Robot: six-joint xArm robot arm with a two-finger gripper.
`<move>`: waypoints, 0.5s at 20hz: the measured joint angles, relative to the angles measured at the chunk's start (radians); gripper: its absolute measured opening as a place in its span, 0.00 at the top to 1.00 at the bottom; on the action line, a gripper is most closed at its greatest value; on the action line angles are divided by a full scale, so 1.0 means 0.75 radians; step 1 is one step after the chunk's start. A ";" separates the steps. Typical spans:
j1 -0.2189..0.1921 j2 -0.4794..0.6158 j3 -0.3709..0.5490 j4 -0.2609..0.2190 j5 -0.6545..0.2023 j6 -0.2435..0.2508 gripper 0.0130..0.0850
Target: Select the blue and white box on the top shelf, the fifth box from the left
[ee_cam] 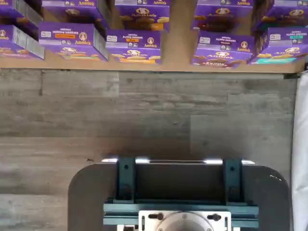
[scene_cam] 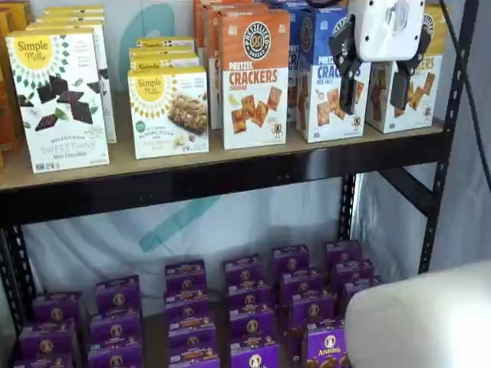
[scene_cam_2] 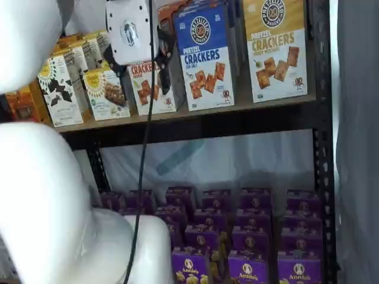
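White arm [scene_cam_2: 35, 195] foreground, gripper [scene_cam: 377, 67] fingers apart — before blue and white box [scene_cam_2: 204, 59], orange-topped carton [scene_cam: 254, 77] beside.

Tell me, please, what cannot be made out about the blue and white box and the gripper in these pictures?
- The blue and white box: in a shelf view the gripper covers its right edge and upper corner.
- The wrist view shows neither the box nor the gripper's fingers, but does show the purple boxes and the floor.
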 joint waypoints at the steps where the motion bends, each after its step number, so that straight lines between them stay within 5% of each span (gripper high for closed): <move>1: -0.003 0.003 -0.003 0.003 0.005 -0.001 0.00; 10: -0.013 0.014 -0.001 0.000 -0.028 -0.014 0.00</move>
